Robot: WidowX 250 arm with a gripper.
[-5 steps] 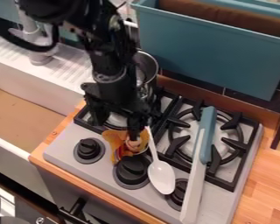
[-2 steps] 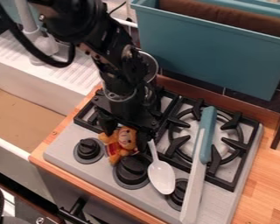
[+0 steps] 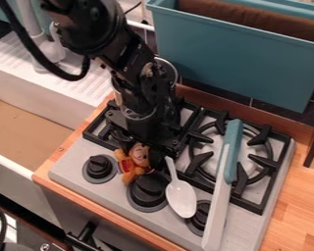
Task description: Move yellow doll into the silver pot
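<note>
Spread fingers (image 3: 158, 158) stand either side of the yellow doll (image 3: 128, 165).

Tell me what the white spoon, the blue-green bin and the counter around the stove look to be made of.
White spoon: probably plastic, smooth with a slight sheen.
Blue-green bin: painted metal or plastic; its flat, even colour fits either.
Counter: wood or a wood-look laminate, with joined strips in varying tan tones.

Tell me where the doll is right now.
In the camera view, the doll is left of centre at the stove's front, between the left knob and the middle knob, right at the gripper.
</note>
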